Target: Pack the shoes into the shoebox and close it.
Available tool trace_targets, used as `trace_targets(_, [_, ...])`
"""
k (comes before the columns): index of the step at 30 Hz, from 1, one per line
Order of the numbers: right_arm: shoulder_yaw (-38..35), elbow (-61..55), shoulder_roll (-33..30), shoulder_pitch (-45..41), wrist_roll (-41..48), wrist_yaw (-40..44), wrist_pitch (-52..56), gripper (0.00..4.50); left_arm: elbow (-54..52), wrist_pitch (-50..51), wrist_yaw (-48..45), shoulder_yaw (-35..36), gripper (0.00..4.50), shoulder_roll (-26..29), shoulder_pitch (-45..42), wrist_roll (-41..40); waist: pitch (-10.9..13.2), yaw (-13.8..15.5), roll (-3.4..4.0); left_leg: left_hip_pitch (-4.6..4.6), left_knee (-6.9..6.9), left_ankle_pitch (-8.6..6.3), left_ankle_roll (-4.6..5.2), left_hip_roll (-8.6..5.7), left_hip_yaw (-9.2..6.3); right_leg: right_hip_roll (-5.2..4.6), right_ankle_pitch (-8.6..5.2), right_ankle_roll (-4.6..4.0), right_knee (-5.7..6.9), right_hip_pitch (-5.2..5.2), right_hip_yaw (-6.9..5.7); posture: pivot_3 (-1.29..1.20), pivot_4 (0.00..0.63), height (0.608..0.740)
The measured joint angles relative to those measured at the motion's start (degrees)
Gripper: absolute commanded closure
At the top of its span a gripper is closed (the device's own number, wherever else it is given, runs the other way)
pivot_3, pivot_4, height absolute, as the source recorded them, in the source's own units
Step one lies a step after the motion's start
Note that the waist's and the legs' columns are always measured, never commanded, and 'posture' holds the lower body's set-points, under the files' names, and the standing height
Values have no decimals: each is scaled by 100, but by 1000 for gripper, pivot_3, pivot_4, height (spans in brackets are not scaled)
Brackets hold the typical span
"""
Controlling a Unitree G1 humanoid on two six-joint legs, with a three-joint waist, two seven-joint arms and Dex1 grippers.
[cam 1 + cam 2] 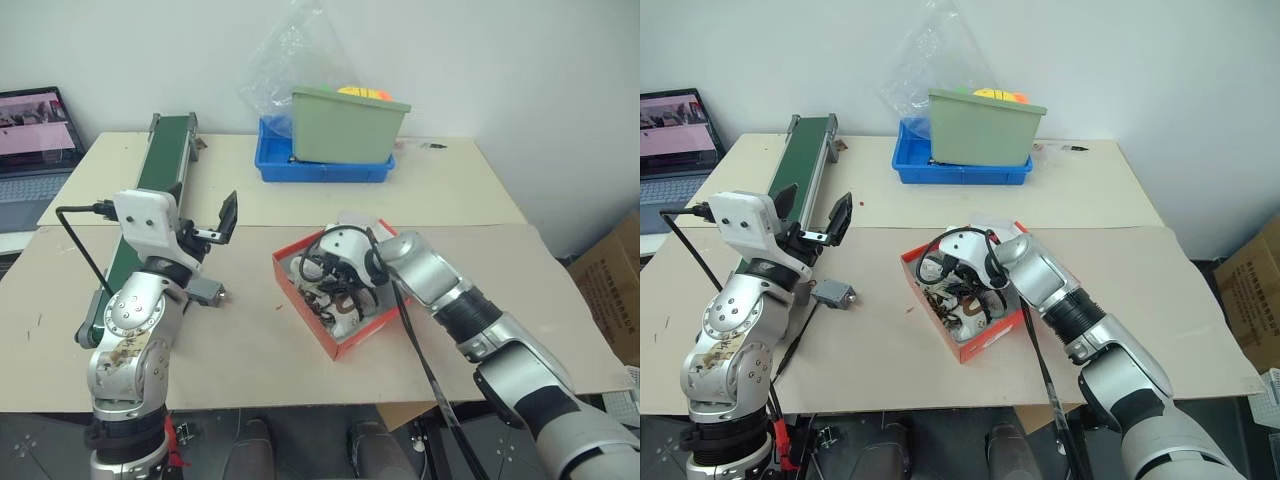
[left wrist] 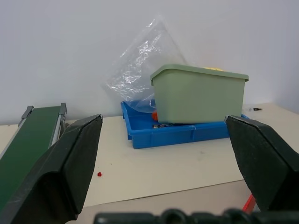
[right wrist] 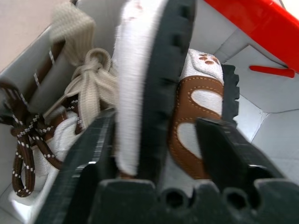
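The red shoebox (image 1: 303, 303) lies open in the middle of the table, white inside. Its red lid (image 3: 252, 23) is tipped back on the far side. The cream-white shoes (image 1: 335, 305) with brown patches and dark laces lie inside it. One shoe (image 3: 154, 70) stands on edge, its black sole facing out. My right gripper (image 3: 156, 120) reaches down into the box, open, with a finger on each side of that shoe. My left gripper (image 1: 210, 228) hangs open and empty above the table's left side, well clear of the box.
A green conveyor belt (image 1: 160, 180) runs along the left. At the back stand a green bin (image 1: 345, 125) in a blue tray (image 1: 320, 172) and a clear plastic bag (image 1: 290, 60). A laptop (image 1: 35, 130) sits far left, a small grey part (image 1: 205, 292) near the left arm.
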Motion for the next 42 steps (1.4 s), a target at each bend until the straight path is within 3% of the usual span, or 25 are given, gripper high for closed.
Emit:
trace_targets(9, [-370, -499, -337, -172, -146, -20, 541, 70, 200, -82, -36, -61, 0, -10, -146, 4, 1, 63, 1, -70, -6, 9, 14, -2, 0, 0, 16, 31, -3, -66, 1, 0, 150, 740])
trace_targets(18, [-1484, -1806, -815, -406, 1234, 819, 2121, 70, 277, -192, -72, -105, 0, -15, -177, 32, 4, 149, 3, -108, -14, 15, 49, -2, -1, 0, 22, -4, -16, -94, -2, 0, 150, 740])
trace_targets(21, [-1497, -1903, -873, -284, 1409, 861, 2248, 818, 351, -206, -95, -118, 0, -14, -193, 50, 4, 159, 3, -108, -14, 15, 49, -2, -1, 0, 22, -4, -19, -93, -2, 0, 150, 740])
trace_targets(31, [-1410, -1833, -938, -25, 1452, 727, 2019, 4279, 420, -215, -132, -147, 0, -11, -291, 49, 4, 148, 3, -109, -13, 15, 49, -2, -1, 0, 21, -3, -20, -93, -2, 0, 150, 740])
trace_targets(32, [-1409, -1800, -938, -25, 1448, 707, 1966, 4457, 420, -215, -135, -146, 0, -11, -291, 50, 4, 150, 3, -109, -13, 15, 49, -3, -1, 0, 22, -3, -20, -93, -2, 0, 150, 740])
trace_targets(42, [-1101, -1102, -504, -245, 1120, 388, 1311, 4457, 414, -215, -143, -111, 0, 8, -285, 50, 4, 135, 3, -108, -13, 15, 49, -2, -1, 0, 22, -3, -18, -92, -2, 0, 150, 740])
